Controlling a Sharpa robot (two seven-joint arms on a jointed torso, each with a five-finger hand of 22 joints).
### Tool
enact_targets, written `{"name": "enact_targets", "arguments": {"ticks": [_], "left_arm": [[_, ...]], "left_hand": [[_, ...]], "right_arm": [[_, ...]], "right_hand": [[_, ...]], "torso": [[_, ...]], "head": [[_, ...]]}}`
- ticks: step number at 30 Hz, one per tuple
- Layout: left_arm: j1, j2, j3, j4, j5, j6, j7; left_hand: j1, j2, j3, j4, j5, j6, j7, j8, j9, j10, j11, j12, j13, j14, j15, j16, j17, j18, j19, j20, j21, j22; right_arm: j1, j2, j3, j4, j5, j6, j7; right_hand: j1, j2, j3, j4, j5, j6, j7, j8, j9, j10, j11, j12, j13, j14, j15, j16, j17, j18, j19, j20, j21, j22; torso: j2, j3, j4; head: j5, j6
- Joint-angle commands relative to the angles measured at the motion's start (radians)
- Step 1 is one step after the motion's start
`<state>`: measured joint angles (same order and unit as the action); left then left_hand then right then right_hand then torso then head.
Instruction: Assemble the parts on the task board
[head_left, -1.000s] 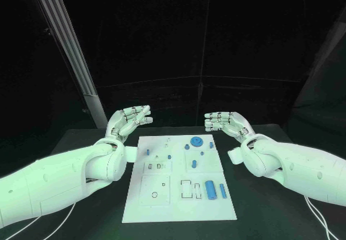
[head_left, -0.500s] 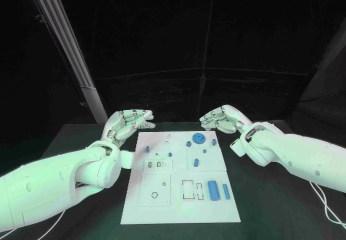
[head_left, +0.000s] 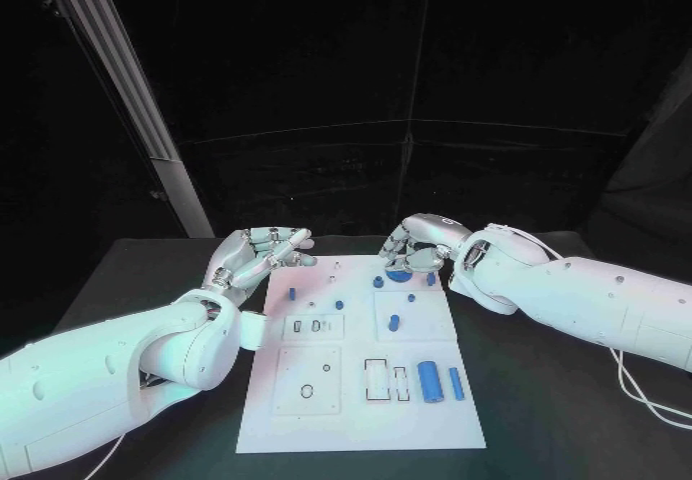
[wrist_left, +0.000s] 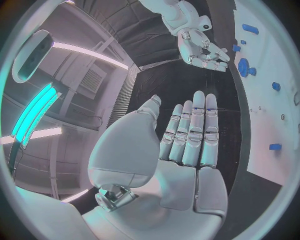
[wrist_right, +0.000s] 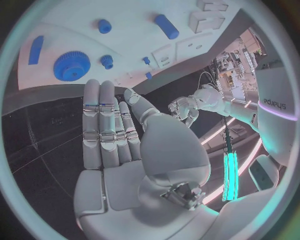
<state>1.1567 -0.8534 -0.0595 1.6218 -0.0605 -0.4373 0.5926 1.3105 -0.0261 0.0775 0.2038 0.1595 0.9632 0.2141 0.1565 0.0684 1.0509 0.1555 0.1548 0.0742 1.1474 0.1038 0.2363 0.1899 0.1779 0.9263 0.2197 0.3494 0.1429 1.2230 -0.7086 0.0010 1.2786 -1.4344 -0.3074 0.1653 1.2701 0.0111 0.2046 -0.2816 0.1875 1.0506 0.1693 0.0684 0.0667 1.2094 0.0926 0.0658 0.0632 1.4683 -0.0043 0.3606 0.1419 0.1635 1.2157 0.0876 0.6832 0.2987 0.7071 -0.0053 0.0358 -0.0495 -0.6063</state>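
Observation:
The white task board (head_left: 361, 425) lies in the middle of the table with blue parts on it. A large blue gear (head_left: 397, 273) sits near its far edge, with small blue pieces (head_left: 378, 282) beside it. A blue cylinder (head_left: 428, 378) and a blue bar (head_left: 456, 383) lie at the near right. My right hand (head_left: 418, 245) hovers over the far edge just above the gear, fingers apart, holding nothing. In the right wrist view the gear (wrist_right: 71, 65) lies beyond the straight fingers (wrist_right: 103, 125). My left hand (head_left: 260, 252) hangs empty at the board's far left corner, fingers (wrist_left: 190, 135) extended.
A grey metal post (head_left: 137, 120) rises behind the table at the far left. Black table surface (head_left: 548, 400) surrounds the board on both sides. White rectangular recesses (head_left: 385, 380) and a square plate (head_left: 310, 380) sit in the board's near half.
My right hand has moved left, from beside the board's far right corner to over the gear. The left hand has stayed near the far left corner. The camera has shifted slightly.

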Motion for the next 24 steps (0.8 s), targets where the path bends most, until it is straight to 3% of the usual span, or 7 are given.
{"name": "enact_targets", "arguments": {"ticks": [1,9,18,24], "left_arm": [[0.002,0.003,0.001,0.004,0.011,0.05,-0.011],[0.002,0.012,0.001,0.001,0.012,0.066,-0.024],[0.002,0.015,0.001,-0.004,0.012,0.076,-0.032],[0.002,0.017,0.001,-0.008,0.012,0.079,-0.035]], "left_hand": [[0.0,0.012,-0.006,-0.003,-0.005,0.01,0.0,-0.003,-0.001,0.01,0.001,0.0,0.001,0.008,0.0,0.002,0.003,0.006,0.007,-0.002,0.003,-0.001],[-0.004,0.012,-0.011,-0.002,-0.005,0.011,0.001,-0.008,-0.002,0.011,0.001,-0.005,0.0,0.018,-0.002,0.003,0.009,0.007,0.014,-0.004,0.005,-0.002],[-0.005,0.013,-0.012,-0.001,-0.005,0.011,0.001,-0.009,-0.002,0.011,0.001,-0.007,0.0,0.02,-0.002,0.003,0.01,0.007,0.015,-0.004,0.005,-0.002],[-0.006,0.013,-0.012,0.0,-0.005,0.011,0.001,-0.009,-0.002,0.011,0.001,-0.007,0.0,0.02,-0.002,0.002,0.011,0.007,0.016,-0.004,0.005,-0.002]], "right_arm": [[0.007,0.009,0.001,-0.001,-0.193,0.071,-0.102],[0.013,0.032,0.002,-0.009,-0.241,0.138,-0.138],[0.015,0.045,0.002,-0.017,-0.256,0.155,-0.146],[0.015,0.058,0.002,-0.026,-0.258,0.171,-0.141]], "right_hand": [[-0.017,-0.004,0.008,0.003,-0.003,-0.012,-0.004,-0.006,-0.002,-0.022,-0.002,-0.005,-0.001,0.043,-0.002,0.062,0.035,0.018,0.006,-0.001,0.019,0.01],[-0.036,-0.029,0.029,0.009,-0.003,-0.038,-0.006,-0.004,-0.001,-0.059,-0.001,-0.003,0.001,0.034,-0.001,0.251,0.154,0.02,0.024,-0.001,0.124,0.069],[-0.037,-0.032,0.038,0.016,-0.006,-0.048,-0.004,-0.004,0.0,-0.077,0.003,-0.002,0.002,0.017,0.001,0.345,0.214,0.019,0.006,0.006,0.194,0.113],[-0.037,-0.026,0.05,0.021,-0.005,-0.044,-0.005,-0.003,0.0,-0.065,0.001,0.0,0.002,0.011,0.001,0.395,0.244,0.007,0.023,0.006,0.281,0.219]], "torso": [[0.018,-0.0008,0.0046],[0.031,-0.0009,0.0083],[0.039,-0.0018,0.0121],[0.041,-0.0023,0.0121]], "head": [[-0.004,0.005],[-0.011,0.007],[-0.015,0.007],[-0.015,0.003]]}}
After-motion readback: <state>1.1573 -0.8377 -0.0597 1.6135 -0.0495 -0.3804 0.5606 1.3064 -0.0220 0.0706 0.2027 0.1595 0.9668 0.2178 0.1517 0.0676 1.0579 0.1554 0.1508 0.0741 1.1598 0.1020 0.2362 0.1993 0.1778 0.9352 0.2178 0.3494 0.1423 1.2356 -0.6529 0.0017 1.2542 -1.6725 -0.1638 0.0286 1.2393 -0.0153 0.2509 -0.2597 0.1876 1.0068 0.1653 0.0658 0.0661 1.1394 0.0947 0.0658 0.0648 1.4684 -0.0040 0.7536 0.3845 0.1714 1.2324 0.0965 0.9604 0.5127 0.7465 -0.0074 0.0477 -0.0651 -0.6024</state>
